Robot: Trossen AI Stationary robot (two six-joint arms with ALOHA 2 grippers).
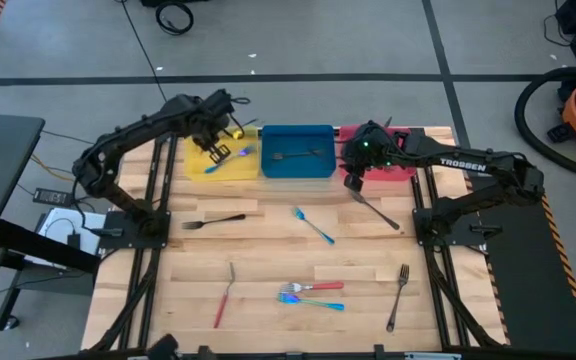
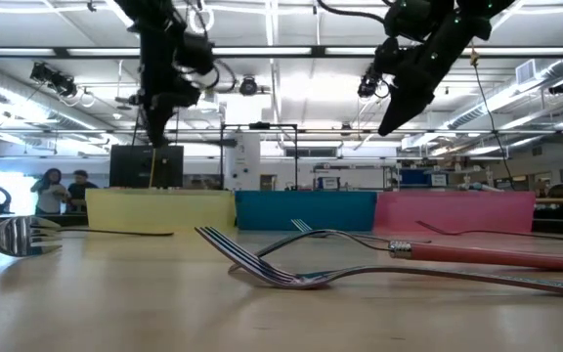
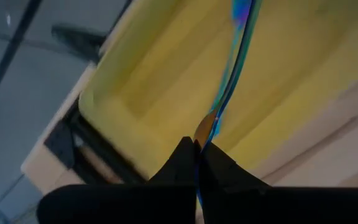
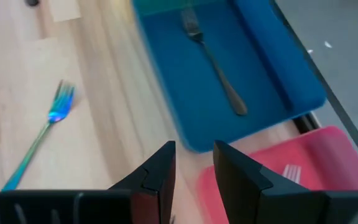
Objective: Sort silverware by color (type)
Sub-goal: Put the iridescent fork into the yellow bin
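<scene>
Yellow tray (image 1: 200, 165), blue tray (image 1: 298, 165) with a grey fork (image 1: 293, 154) in it, red tray (image 4: 328, 162). More silverware (image 1: 311, 292) sits loose on the table (image 1: 268, 250). My left gripper (image 3: 199, 152) pinches a teal utensil (image 3: 235, 68) over the yellow tray. My right gripper (image 4: 194, 163) hovers half open and empty, at the red tray's edge.

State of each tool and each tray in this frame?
Left tool: shut on a blue utensil, over the yellow tray.
Right tool: open, empty, near the red tray.
Blue tray: holds one grey fork.
</scene>
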